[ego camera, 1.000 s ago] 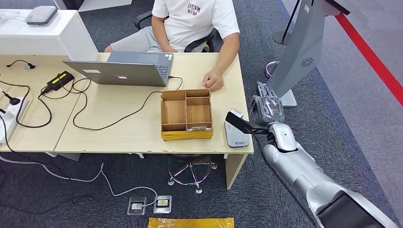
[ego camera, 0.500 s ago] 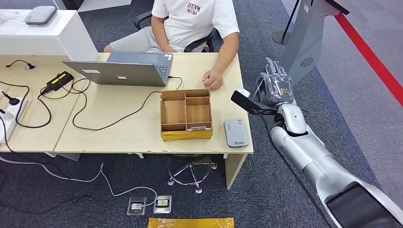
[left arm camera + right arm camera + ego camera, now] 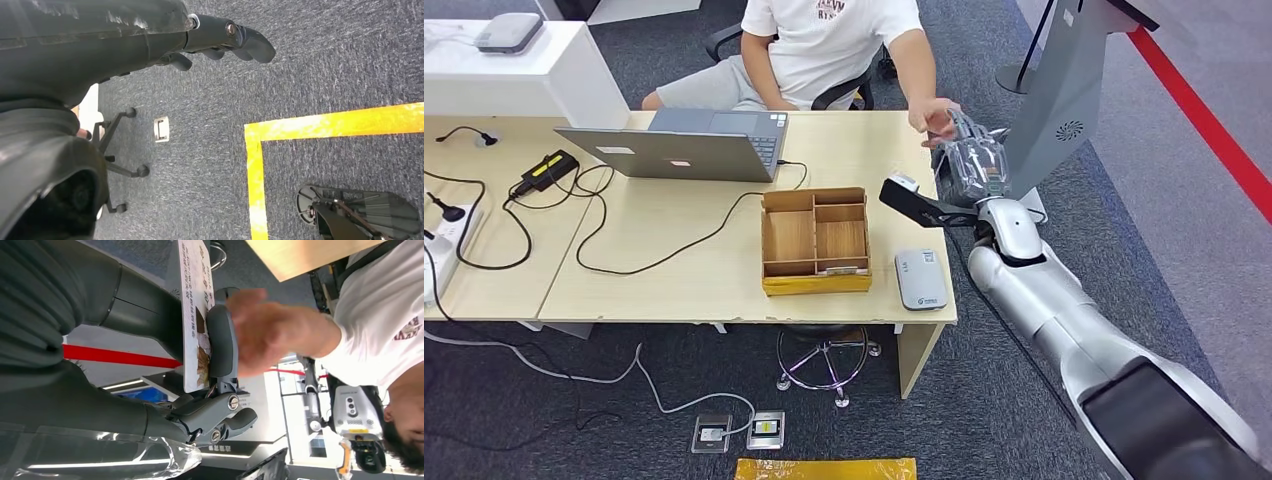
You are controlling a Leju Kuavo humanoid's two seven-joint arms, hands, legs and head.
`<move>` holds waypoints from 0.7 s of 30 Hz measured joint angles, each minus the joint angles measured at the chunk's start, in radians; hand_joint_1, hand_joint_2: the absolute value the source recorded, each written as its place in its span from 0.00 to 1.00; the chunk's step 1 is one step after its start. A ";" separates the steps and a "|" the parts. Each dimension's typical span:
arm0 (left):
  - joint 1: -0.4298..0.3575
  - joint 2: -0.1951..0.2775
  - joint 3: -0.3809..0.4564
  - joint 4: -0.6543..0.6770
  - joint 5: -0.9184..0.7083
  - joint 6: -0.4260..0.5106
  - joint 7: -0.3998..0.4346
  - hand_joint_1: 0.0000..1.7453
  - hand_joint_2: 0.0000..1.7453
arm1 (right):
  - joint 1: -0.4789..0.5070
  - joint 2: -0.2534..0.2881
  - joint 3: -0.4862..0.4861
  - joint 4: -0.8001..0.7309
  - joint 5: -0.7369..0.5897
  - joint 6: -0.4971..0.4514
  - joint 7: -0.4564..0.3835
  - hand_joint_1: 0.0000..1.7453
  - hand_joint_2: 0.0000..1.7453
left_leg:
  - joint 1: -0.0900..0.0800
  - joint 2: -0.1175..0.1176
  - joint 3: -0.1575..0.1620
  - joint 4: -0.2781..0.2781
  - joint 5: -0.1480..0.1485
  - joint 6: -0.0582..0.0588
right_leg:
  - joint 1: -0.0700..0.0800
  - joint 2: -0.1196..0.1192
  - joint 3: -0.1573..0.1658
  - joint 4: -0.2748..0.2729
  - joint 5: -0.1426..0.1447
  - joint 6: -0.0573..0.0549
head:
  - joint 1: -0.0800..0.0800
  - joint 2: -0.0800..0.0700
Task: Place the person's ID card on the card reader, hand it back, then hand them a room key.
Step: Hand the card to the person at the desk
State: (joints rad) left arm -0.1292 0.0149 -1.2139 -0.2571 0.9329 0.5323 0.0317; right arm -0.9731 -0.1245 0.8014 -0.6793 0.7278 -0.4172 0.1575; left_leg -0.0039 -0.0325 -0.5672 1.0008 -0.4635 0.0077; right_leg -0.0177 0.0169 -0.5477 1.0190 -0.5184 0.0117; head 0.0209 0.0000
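Note:
My right hand [image 3: 972, 160] is raised past the desk's far right corner. It pinches the white printed ID card [image 3: 194, 315] between its thumb [image 3: 221, 342] and its fingers. The person's hand [image 3: 934, 118] reaches to it, and in the right wrist view that hand [image 3: 272, 335] is close to the card and my thumb. The grey card reader [image 3: 921, 279] lies bare on the desk near its front right corner. A wooden compartment box [image 3: 816, 262] stands left of the reader, with a small card [image 3: 849, 270] in its front slot. My left hand [image 3: 220, 42] hangs over the carpet, holding nothing.
An open laptop [image 3: 684, 150] with its cable lies on the desk [image 3: 674, 280]. The person sits behind the desk on a chair. A grey kiosk stand [image 3: 1064, 100] rises just right of my right hand. Yellow floor tape [image 3: 255, 165] and a chair base are below.
My right hand has risen from beside the card reader and swung toward the person with the card. The person's hand has lifted off the desk to meet it.

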 joint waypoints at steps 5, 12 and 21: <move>0.000 0.000 -0.006 0.000 -0.003 0.000 0.000 0.00 0.00 | -0.019 0.053 0.012 0.049 0.011 0.001 0.000 1.00 1.00 | 0.000 0.000 0.000 0.000 0.000 0.000 | 0.000 0.000 0.000 0.000 0.000 0.000 | 0.000 0.000; 0.000 0.002 -0.009 0.000 -0.009 0.001 0.000 0.00 0.00 | -0.032 0.095 0.015 0.090 -0.003 -0.012 -0.001 1.00 1.00 | 0.000 0.000 0.000 0.000 0.000 0.000 | 0.000 0.000 0.000 0.000 0.000 0.000 | 0.000 0.000; 0.000 0.006 -0.016 0.000 -0.011 -0.003 0.000 0.00 0.00 | -0.033 0.112 0.024 0.116 0.010 -0.030 0.012 0.97 1.00 | 0.000 0.000 0.000 0.000 0.000 0.000 | 0.000 0.000 0.000 0.000 0.000 0.000 | 0.000 0.000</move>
State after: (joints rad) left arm -0.1293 0.0204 -1.2300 -0.2571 0.9215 0.5297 0.0317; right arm -1.0057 -0.0124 0.8255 -0.5632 0.7375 -0.4473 0.1693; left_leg -0.0037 -0.0326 -0.5670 1.0009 -0.4635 0.0077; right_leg -0.0175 0.0169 -0.5479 1.0189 -0.5184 0.0117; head 0.0210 0.0000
